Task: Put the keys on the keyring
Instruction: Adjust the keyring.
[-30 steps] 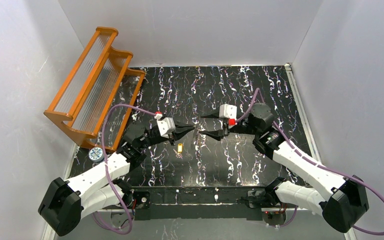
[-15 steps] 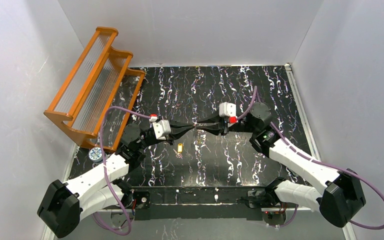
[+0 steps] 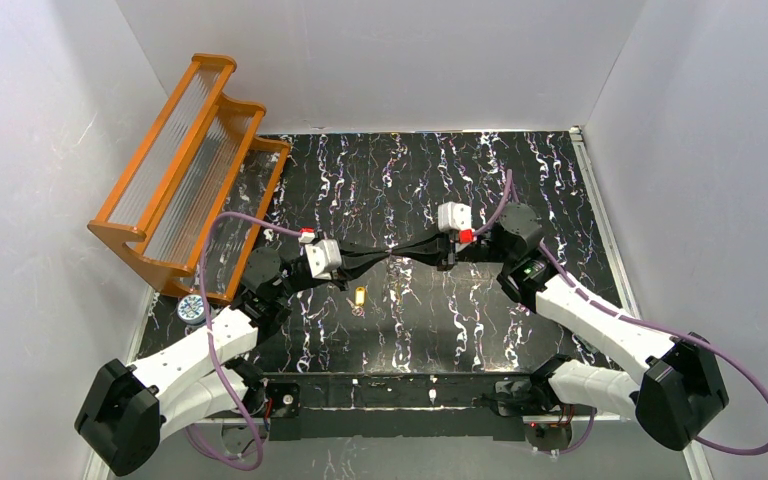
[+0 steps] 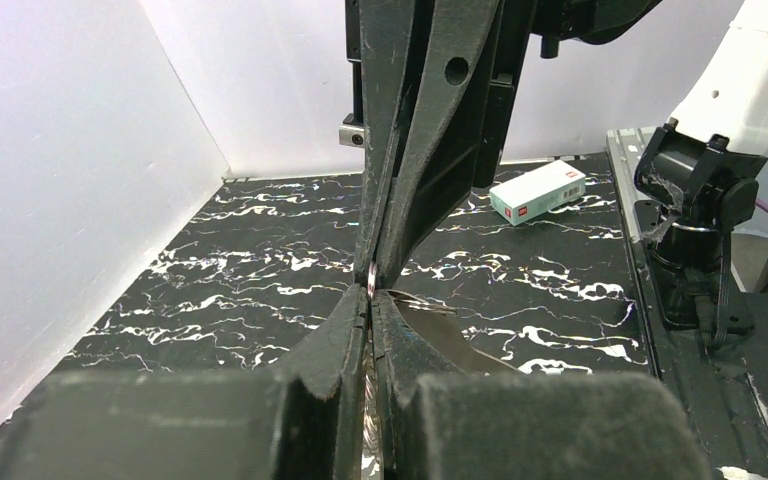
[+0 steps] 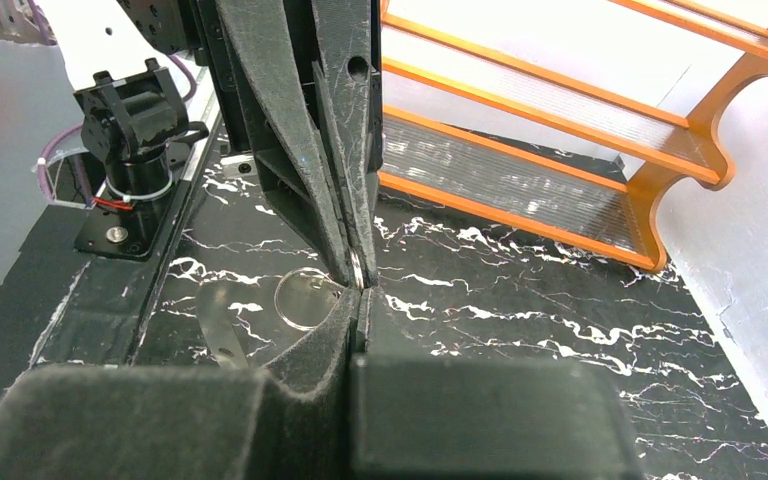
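Mid-table (image 3: 480,180), tip to tip: L fingers (image 4: 352,318) clenched on keyring (image 4: 372,279); R fingers (image 5: 332,325), spread 1 s ago, now clamped on same ring. Ring: thin silvery band. Fingers: matte black, tapered. 1 key (image 3: 359,296), yellow head, on table just nearside of tips. Table: glossy black, white veining.

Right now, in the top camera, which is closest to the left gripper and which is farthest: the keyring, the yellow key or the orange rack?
1. The keyring: pinched right at the tips of the left gripper, mid-table.
2. The yellow key: lying on the table just below the gripper, toward the arm bases.
3. The orange rack: far off at the back left.
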You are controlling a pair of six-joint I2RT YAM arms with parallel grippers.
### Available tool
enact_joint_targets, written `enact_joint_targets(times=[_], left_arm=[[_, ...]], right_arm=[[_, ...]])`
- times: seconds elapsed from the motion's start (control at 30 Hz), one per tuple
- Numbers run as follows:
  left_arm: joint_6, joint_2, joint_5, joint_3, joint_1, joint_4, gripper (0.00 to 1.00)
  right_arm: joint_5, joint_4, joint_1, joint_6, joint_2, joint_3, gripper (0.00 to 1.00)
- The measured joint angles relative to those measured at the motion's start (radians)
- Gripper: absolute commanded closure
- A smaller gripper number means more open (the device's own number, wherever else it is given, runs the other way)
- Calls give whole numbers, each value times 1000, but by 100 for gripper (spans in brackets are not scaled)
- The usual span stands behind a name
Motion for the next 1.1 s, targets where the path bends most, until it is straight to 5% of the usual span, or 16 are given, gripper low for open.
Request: enact_joint_targets(times=[0.13,0.27,0.53,0.7,1.1], left_arm=[[6,0,-3,-7,0,3,58],[37,-15,-28,-21,-2,-22,47],[238,-61,-111,39,-3,-330,46],[337,-31,-126,125,-3,-509,57],[418,62,-98,200,-3,-631,74]], right_arm=[[-5,-53,-1,-9,3,17,99],[9,-195,-1,-56,19,64,99],[116,-491,2,-176,37,164,99],[172,-644,6,-226,108,250,99],[264,-866,58,-296,213,380,99]])
